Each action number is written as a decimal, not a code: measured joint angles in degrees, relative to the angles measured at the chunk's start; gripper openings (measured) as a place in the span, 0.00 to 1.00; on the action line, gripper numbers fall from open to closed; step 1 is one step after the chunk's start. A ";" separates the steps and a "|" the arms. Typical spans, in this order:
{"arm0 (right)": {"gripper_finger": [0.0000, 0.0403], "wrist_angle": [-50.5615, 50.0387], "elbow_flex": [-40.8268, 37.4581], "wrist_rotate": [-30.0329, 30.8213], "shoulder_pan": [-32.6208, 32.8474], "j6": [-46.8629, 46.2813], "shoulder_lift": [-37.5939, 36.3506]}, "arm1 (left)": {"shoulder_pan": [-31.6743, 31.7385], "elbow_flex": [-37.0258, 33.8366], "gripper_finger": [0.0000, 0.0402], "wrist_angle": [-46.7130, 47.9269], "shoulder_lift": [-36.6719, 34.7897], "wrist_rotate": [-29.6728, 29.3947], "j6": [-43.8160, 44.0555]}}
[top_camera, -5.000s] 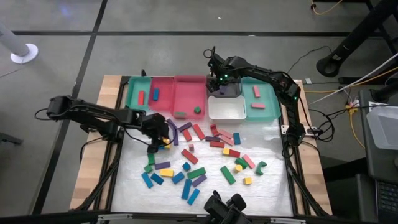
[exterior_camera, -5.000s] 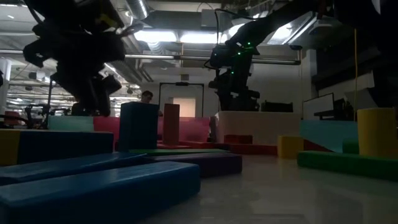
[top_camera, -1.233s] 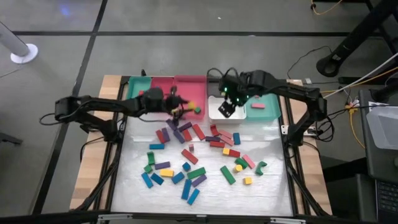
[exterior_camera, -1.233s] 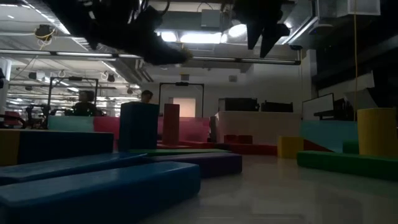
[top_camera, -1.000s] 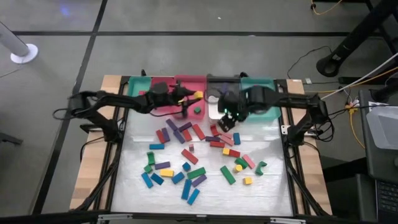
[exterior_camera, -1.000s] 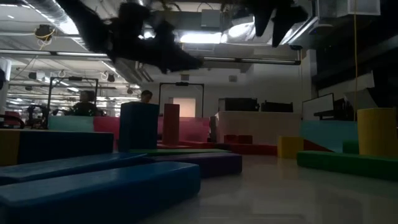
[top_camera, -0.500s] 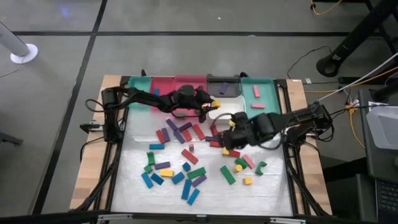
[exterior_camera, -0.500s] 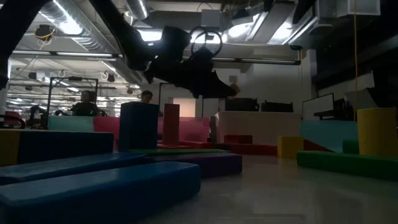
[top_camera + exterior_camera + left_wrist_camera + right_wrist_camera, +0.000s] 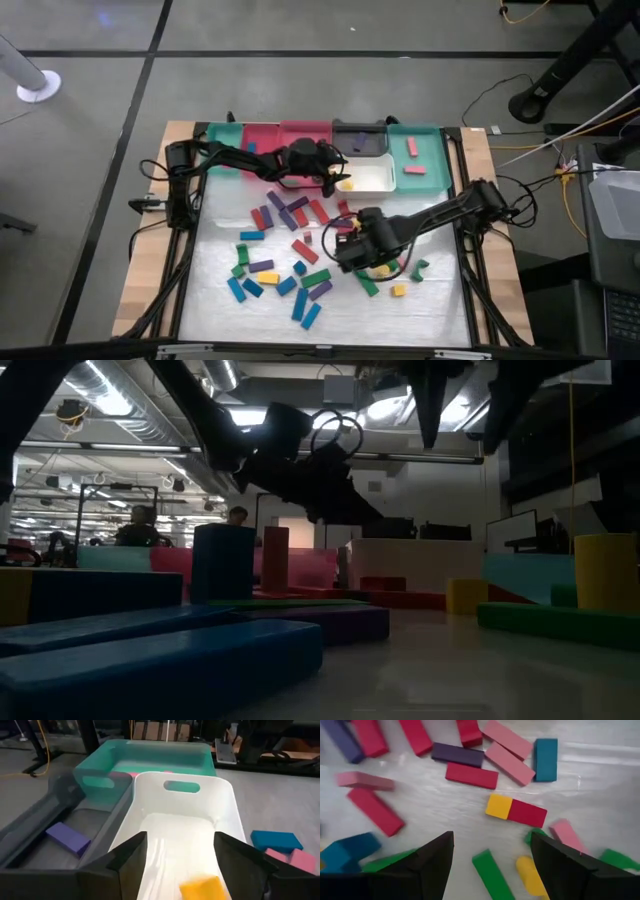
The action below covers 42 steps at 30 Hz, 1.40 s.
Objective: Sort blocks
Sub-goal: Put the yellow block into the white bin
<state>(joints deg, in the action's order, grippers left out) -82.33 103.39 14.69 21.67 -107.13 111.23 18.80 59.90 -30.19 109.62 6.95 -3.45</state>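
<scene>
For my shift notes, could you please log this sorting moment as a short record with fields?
left hand: open over the white tray
yellow block: lying in the white tray, between the left hand's fingers
purple block: in the grey tray
right hand: open above the loose blocks
beneath right hand: yellow cube touching a red bar, on the table

6 trays (image 9: 420, 160) stand along the table's (image 9: 440, 310) far edge, the white one in front of the grey one. The loose blocks (image 9: 300, 250) lie scattered on the table in front of them. The left gripper (image 9: 335, 180) hangs over the near left corner of the white tray, where 1 block (image 9: 201, 887) lies. The right gripper (image 9: 345, 250) hovers above the middle of the scattered blocks, well in front of the trays
</scene>
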 joint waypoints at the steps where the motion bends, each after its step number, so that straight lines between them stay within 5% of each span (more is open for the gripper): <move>1: 0.66 0.01 0.00 -0.59 -0.04 -0.89 0.75 | 0.11 0.00 0.55 1.80 -1.05 -0.04 -0.28; 11: 0.66 0.22 0.00 -2.78 -2.65 -3.06 5.83 | 2.06 0.00 0.53 28.75 -17.29 -0.26 -10.43; 22: 0.66 -0.08 0.00 -5.62 -6.59 3.25 11.64 | 2.70 0.00 0.54 51.29 -31.53 -0.21 -10.09; 34: 0.66 -2.33 -5.29 -17.87 -8.19 17.48 11.84 | 2.70 -0.02 0.51 60.36 -34.75 -0.27 -7.27; 42: 0.66 1.94 -13.01 -19.80 -8.68 23.91 4.08 | 2.70 -0.61 0.51 63.33 -34.73 -0.29 -7.00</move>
<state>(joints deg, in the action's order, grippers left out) -80.39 90.39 -5.10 12.99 -83.22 115.31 21.50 59.29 33.14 74.89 6.66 -10.46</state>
